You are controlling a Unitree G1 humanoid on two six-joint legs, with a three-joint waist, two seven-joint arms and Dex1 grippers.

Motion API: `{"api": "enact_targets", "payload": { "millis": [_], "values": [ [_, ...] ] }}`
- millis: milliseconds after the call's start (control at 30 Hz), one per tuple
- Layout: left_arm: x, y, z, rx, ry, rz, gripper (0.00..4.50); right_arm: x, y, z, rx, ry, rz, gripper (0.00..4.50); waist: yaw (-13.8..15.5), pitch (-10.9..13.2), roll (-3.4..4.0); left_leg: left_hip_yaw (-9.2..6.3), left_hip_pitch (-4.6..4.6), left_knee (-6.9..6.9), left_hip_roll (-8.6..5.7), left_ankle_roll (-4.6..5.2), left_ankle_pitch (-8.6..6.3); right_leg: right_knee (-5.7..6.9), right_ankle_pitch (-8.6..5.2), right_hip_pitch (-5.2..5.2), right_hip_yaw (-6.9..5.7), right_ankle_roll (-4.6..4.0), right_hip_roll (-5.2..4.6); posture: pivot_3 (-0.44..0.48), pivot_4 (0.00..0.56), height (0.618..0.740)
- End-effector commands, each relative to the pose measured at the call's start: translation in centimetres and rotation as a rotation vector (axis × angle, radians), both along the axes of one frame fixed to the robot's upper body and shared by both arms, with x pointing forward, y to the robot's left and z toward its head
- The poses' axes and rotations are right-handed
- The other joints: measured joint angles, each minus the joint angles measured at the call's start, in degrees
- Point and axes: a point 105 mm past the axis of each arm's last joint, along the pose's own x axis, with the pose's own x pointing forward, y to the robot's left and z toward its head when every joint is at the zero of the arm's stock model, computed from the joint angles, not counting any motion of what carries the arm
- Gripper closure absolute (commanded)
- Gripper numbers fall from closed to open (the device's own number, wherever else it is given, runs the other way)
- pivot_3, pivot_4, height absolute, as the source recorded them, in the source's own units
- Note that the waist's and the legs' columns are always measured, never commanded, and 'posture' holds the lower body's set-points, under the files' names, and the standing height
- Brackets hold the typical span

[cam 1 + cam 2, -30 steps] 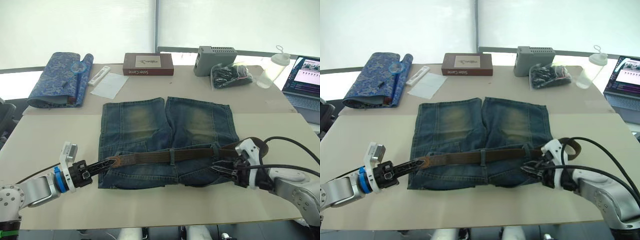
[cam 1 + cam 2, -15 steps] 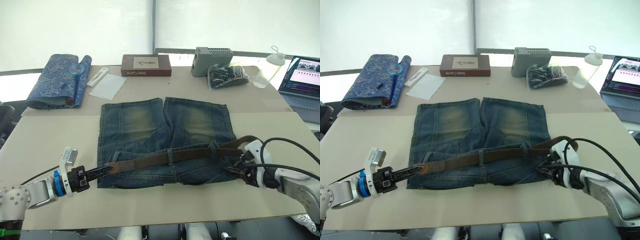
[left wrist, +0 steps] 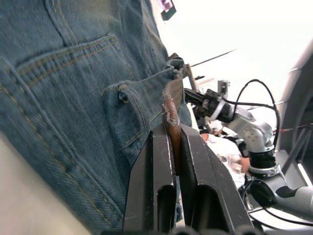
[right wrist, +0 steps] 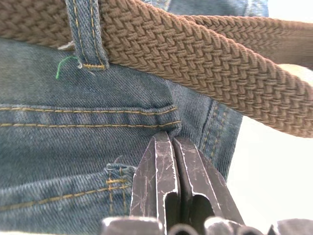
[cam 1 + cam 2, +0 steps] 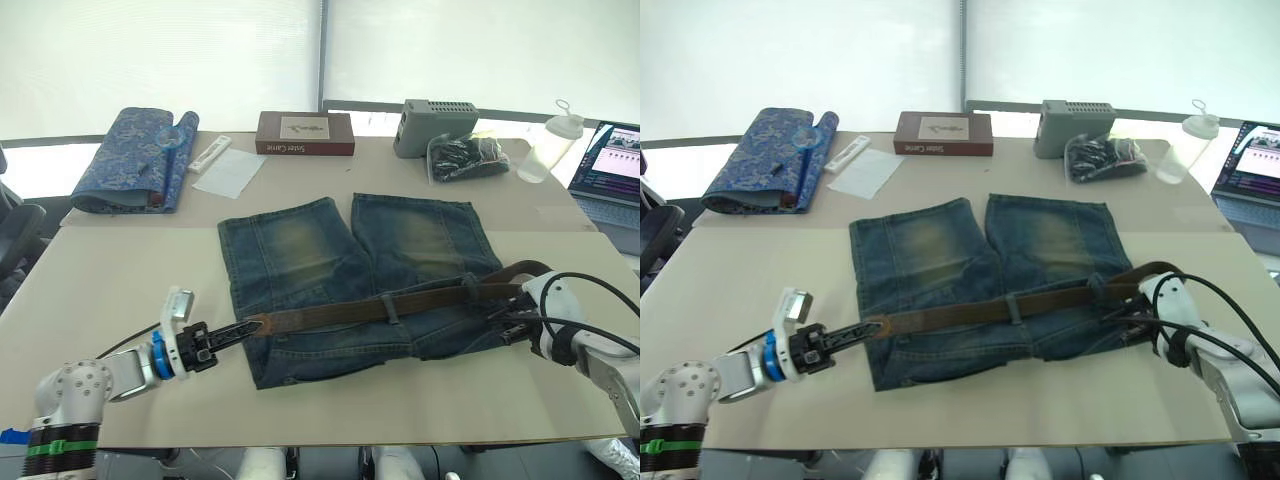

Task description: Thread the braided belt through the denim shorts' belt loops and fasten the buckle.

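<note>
Left gripper pinches the braided belt tip at lower left; right gripper is pressed together on the denim shorts. Hard pulling may drag shorts or slip the tip.

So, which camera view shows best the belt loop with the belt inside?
The right wrist view: a belt loop crosses the braided belt up close. The eye views show loops small on the denim shorts; the left wrist view shows the belt edge-on.
</note>
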Motion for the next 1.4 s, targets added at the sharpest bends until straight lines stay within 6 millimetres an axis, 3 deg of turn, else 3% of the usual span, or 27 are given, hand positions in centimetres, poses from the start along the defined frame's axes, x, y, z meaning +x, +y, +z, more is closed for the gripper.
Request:
{"api": "enact_targets", "payload": {
  "millis": [33, 67, 167, 267, 367, 467, 567, 700, 867, 1000, 1267, 1333, 1400],
  "values": [
    [-0.1, -1.4, 0.7, -0.029, -0.026, -0.036, 4.50, -0.4, -2.0, 0.7, -0.075, -0.049, -0.095, 4.44, -0.11, 0.00, 0.00, 0.00, 0.02, 0.01, 0.00, 0.01, 0.00, 0.02, 0.00, 0.01, 0.00, 0.00, 0.00, 0.000, 0.150, 0.709],
    [-0.1, -1.6, 0.5, -0.037, -0.020, -0.037, 4.50, -0.4, -1.1, 1.0, -0.026, -0.057, -0.055, 4.44, -0.13, 0.00, 0.00, 0.00, 0.05, 0.03, 0.00, 0.01, 0.01, 0.04, 0.01, 0.05, 0.01, 0.01, 0.02, 0.000, 0.150, 0.709],
    [-0.1, -1.9, -0.2, -0.056, -0.001, -0.039, 4.50, -1.3, 2.2, 2.8, 0.242, -0.060, 0.065, 3.64, -0.17, 0.00, 0.00, -0.04, 0.06, 0.04, 0.01, 0.06, 0.03, 0.10, 0.02, 0.14, 0.01, 0.05, 0.11, 0.000, 0.150, 0.709],
    [-0.2, -2.1, -0.3, -0.079, -0.003, -0.041, 4.50, -3.5, 6.6, 5.4, 0.600, -0.050, 0.253, 2.50, -0.45, 0.00, 0.00, -0.07, 0.05, 0.04, 0.20, 0.06, 0.04, 0.14, 0.02, 0.18, 0.06, 0.05, 0.42, 0.000, 0.150, 0.709],
    [-0.2, -2.4, 0.3, -0.117, -0.019, -0.049, 4.50, -6.0, 11.4, 7.9, 0.848, -0.015, 0.496, 1.47, -0.66, 0.00, 0.00, -0.21, 0.14, 0.04, 0.26, 0.04, 0.05, 0.23, 0.01, 0.22, 0.07, 0.04, 0.59, 0.000, 0.150, 0.709],
    [-0.4, -2.3, 0.8, -0.143, -0.033, -0.062, 4.50, -7.3, 15.5, 8.4, 0.966, 0.049, 0.646, 1.47, -1.05, 0.00, 0.01, -0.29, 0.23, 0.04, 0.24, 0.03, 0.05, 0.23, 0.01, 0.26, 0.07, 0.02, 0.58, 0.000, 0.150, 0.709],
    [-0.5, -2.2, 1.9, -0.162, -0.055, -0.070, 4.50, -7.5, 19.1, 7.1, 1.004, 0.136, 0.690, 1.47, -1.54, 0.00, 0.00, -0.31, 0.31, 0.04, 0.22, 0.03, 0.04, 0.03, 0.00, 0.20, 0.09, 0.01, 0.52, 0.000, 0.150, 0.709],
    [-0.1, -3.5, 3.7, -0.177, -0.091, -0.094, 4.50, -6.7, 22.3, 5.6, 1.035, 0.187, 0.677, 1.47, -1.38, 0.01, 0.01, -0.31, 0.23, 0.04, 0.13, 0.04, 0.03, 0.00, 0.00, 0.14, 0.15, 0.01, 0.42, 0.000, 0.150, 0.709],
    [-0.2, -5.2, 4.2, -0.184, -0.092, -0.117, 4.50, -4.7, 24.1, 4.9, 1.084, 0.198, 0.623, 1.47, -1.81, -0.01, -0.02, -0.25, 0.24, 0.04, 0.11, 0.09, 0.01, 0.04, 0.02, 0.20, 0.23, 0.02, 0.46, 0.000, 0.150, 0.709],
    [-0.2, -6.7, 4.9, -0.188, -0.101, -0.121, 4.50, -3.0, 24.2, 6.3, 1.205, 0.139, 0.583, 1.47, -1.80, -0.01, -0.02, -0.19, 0.22, 0.06, 0.13, 0.07, 0.04, 0.21, 0.04, 0.29, 0.27, 0.02, 0.55, 0.000, 0.150, 0.709],
    [-0.4, -7.7, 6.5, -0.181, -0.105, -0.101, 4.50, -3.0, 23.8, 7.7, 1.326, 0.115, 0.586, 1.47, -1.89, -0.01, -0.02, -0.21, 0.22, 0.17, 0.13, 0.08, 0.05, 0.29, 0.04, 0.33, 0.29, 0.04, 0.57, 0.000, 0.150, 0.709],
    [-0.5, -7.6, 7.0, -0.176, -0.106, -0.092, 4.50, -3.0, 23.6, 7.6, 1.323, 0.118, 0.577, 1.99, -1.88, -0.01, -0.02, -0.22, 0.23, 0.17, 0.13, 0.08, 0.05, 0.32, 0.04, 0.32, 0.28, 0.04, 0.57, 0.000, 0.150, 0.709],
    [-0.6, -7.4, 7.4, -0.172, -0.102, -0.086, 4.50, -3.0, 23.5, 7.5, 1.321, 0.119, 0.575, 1.99, -1.87, -0.01, -0.02, -0.22, 0.23, 0.17, 0.13, 0.08, 0.05, 0.34, 0.04, 0.32, 0.29, 0.04, 0.58, 0.000, 0.150, 0.709]
  ]
}}
